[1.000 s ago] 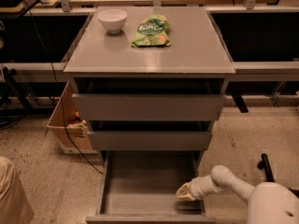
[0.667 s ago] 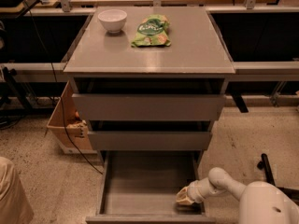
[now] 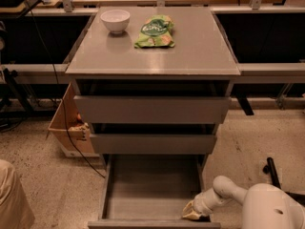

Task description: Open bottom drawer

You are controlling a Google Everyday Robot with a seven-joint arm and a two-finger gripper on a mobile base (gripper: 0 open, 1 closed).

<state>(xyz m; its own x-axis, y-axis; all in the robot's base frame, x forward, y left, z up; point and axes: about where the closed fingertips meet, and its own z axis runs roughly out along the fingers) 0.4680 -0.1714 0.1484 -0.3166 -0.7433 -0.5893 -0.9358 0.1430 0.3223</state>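
The bottom drawer [image 3: 152, 190] of the grey cabinet stands pulled far out, showing its flat grey box interior. Its front edge [image 3: 152, 223] lies at the bottom of the view. My gripper [image 3: 193, 212] is at the drawer's front right corner, low inside it, on a white arm that comes in from the lower right. The middle drawer front [image 3: 152, 143] and the top drawer front [image 3: 152, 109] sit pushed in above it.
A white bowl [image 3: 115, 20] and a green chip bag [image 3: 156, 31] lie on the cabinet top [image 3: 200, 56]. A cardboard box [image 3: 71, 128] stands on the floor at the cabinet's left. My white base [image 3: 274, 209] is at the lower right. Dark tables stand behind.
The gripper has slid toward the drawer's front right corner and lower in the view, and the drawer has not moved.
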